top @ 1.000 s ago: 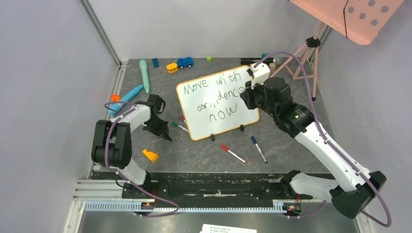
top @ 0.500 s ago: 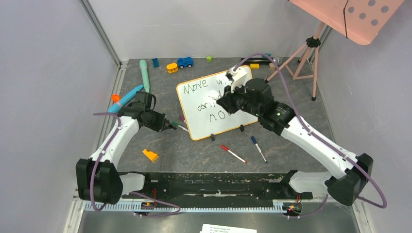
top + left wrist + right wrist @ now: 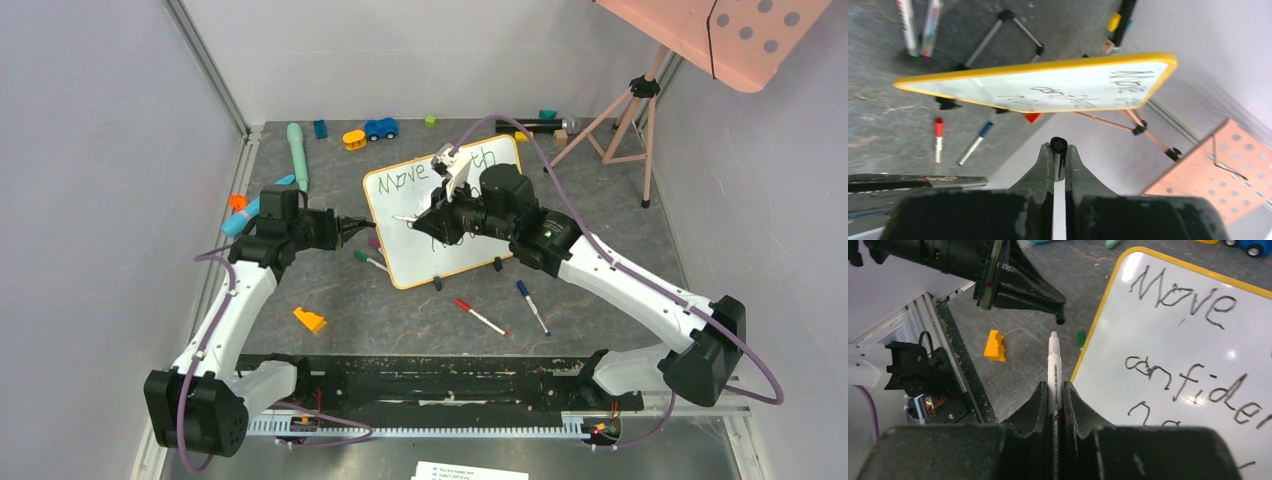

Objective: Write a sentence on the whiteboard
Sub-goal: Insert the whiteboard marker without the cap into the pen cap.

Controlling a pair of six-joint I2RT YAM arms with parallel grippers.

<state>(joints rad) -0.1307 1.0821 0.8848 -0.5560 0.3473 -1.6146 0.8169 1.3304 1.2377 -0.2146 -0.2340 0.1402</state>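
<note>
The whiteboard [image 3: 455, 258], white with an orange frame, stands tilted mid-table. Its sentence [image 3: 395, 181] starts with "Move"; my right arm covers much of the lower rows. In the right wrist view the sentence [image 3: 1183, 295] shows "Move" with further rows below it on the whiteboard [image 3: 1168, 405]. My right gripper [image 3: 425, 218] is shut on a white marker [image 3: 1053, 365], tip bare and pointing left toward the board's left edge. My left gripper [image 3: 350, 225] is shut on a black marker cap [image 3: 1058, 146], whose open end faces the marker tip across a small gap.
A red marker [image 3: 480, 317] and a blue marker [image 3: 532, 306] lie in front of the board. A green marker [image 3: 368, 260] lies at its left edge and an orange block [image 3: 309, 320] nearer me. Toys line the back edge; a pink tripod [image 3: 625, 110] stands back right.
My right arm has swung left across the board, bringing the marker near its left edge. My left arm has stretched out and turned its gripper rightward, bringing the cap up to the marker tip.
</note>
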